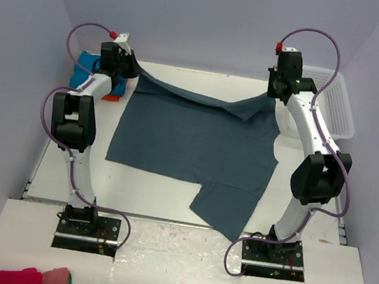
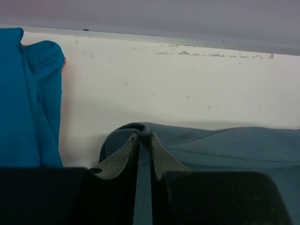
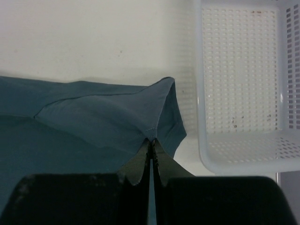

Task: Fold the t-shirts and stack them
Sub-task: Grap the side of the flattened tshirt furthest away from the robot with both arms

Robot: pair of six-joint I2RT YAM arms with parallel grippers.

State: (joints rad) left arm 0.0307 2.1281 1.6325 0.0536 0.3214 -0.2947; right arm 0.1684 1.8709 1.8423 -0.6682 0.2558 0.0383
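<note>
The large slate-blue t-shirt [image 1: 196, 143] lies spread over the table, its far edge lifted at both corners. My left gripper [image 1: 130, 71] holds the far-left corner; in the left wrist view its narrow-set fingers [image 2: 144, 135] pinch a bunched fold of that shirt [image 2: 225, 150]. At the far right, my right gripper [image 1: 275, 97] is shut tight [image 3: 151, 140] on a hemmed corner of the shirt [image 3: 84, 126]. The turquoise t-shirt [image 1: 85, 67] lies folded at the far left [image 2: 28, 93], with an orange t-shirt [image 1: 113, 97] peeking out beside it.
A white mesh basket [image 1: 336, 106] stands at the far right, close to my right gripper, its rim [image 3: 201, 93] beside the held corner. Pink, red and green cloth [image 1: 22, 277] lies at the near-left corner. The back wall runs just behind both grippers.
</note>
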